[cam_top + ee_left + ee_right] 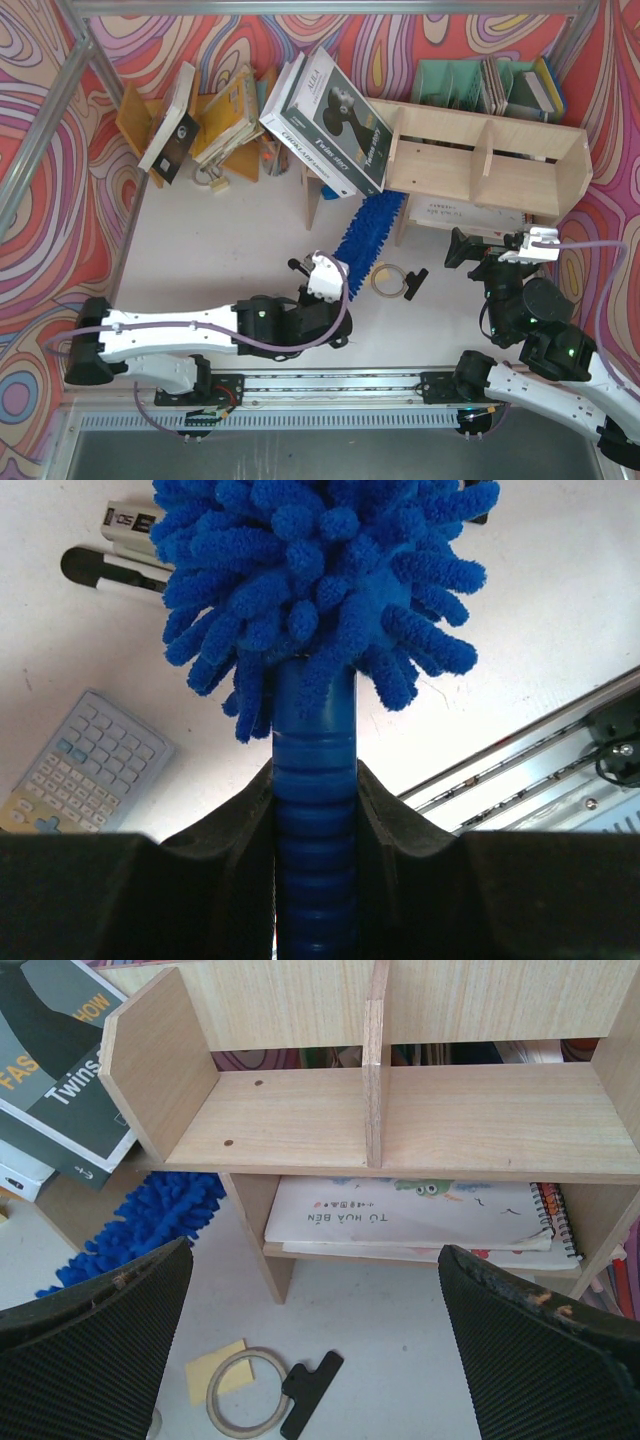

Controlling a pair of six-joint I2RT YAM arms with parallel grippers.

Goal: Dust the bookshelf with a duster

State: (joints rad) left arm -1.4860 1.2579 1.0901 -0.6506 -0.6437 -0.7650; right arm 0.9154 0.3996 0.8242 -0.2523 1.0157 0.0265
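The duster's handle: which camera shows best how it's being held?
The left wrist view: close up, the left gripper clamps the duster by its ribbed handle. The top view shows its fluffy head, the handle mostly hidden by the gripper; the right wrist view catches only fluff.

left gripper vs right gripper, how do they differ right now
The left gripper is shut on the duster's ribbed blue handle; the right gripper is open and holds nothing. The left gripper aims along the duster toward the bookshelf's left end; the right gripper faces the bookshelf's front head-on. Both have black fingers.
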